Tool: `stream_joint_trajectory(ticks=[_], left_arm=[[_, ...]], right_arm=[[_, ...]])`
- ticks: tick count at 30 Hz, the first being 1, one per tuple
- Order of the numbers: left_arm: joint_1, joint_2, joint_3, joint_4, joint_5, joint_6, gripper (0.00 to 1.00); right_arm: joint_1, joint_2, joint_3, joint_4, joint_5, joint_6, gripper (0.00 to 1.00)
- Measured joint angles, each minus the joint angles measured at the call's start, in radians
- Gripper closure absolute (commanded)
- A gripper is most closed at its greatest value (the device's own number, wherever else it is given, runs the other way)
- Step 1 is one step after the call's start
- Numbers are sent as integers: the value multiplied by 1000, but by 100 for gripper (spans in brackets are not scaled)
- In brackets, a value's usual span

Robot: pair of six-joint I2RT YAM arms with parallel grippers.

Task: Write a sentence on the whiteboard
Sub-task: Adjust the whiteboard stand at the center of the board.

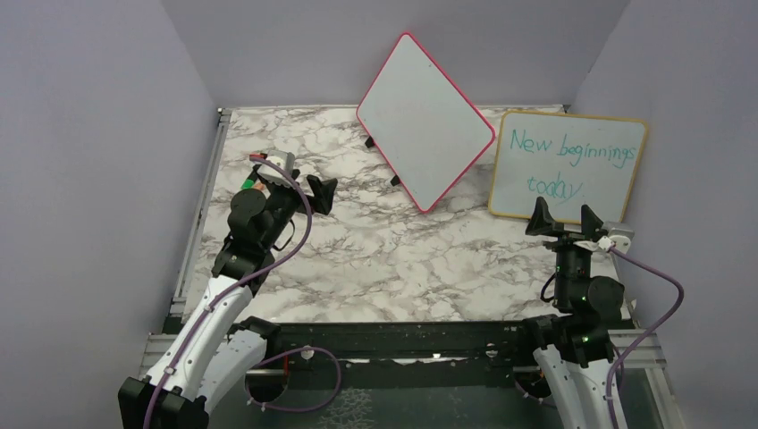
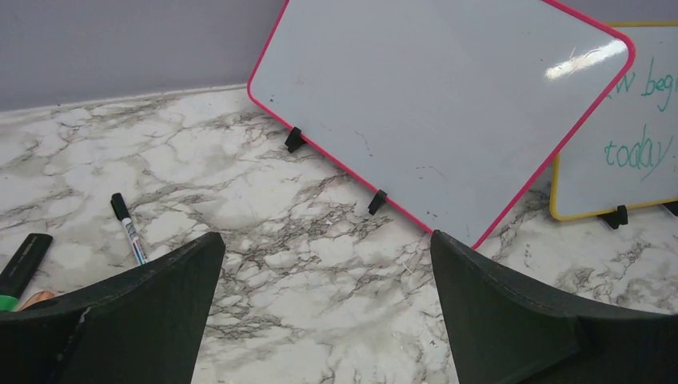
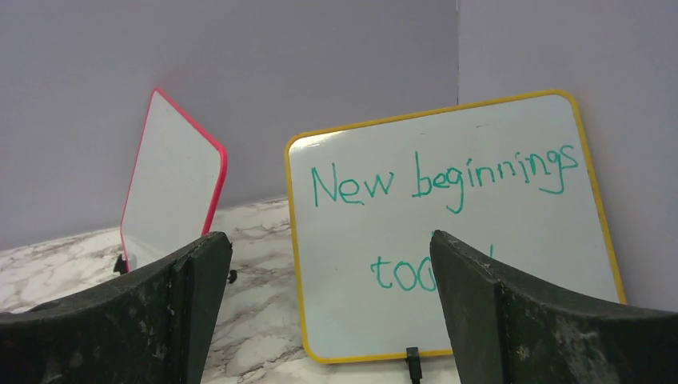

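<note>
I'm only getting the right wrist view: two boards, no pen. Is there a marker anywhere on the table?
Observer: Yes. The left wrist view shows a white marker with a black cap lying on the table, left of the whiteboard.
Operator: Only that one?
Observer: No, a black marker with a green end lies farther left, cut off by the frame edge.
Operator: Is the left gripper holding anything?
Observer: No, the left gripper is open and empty, above the table.
</note>
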Motion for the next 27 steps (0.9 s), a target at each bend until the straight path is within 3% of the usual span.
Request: stream_joint_trajectory(ticks=[18,27], left_arm=[[-2,93,0,7,86,31,1],[-2,331,58,-6,275,98,3]], right_arm=[[0,0,0,0,0,0,0],[0,-7,0,0,0,0,0]])
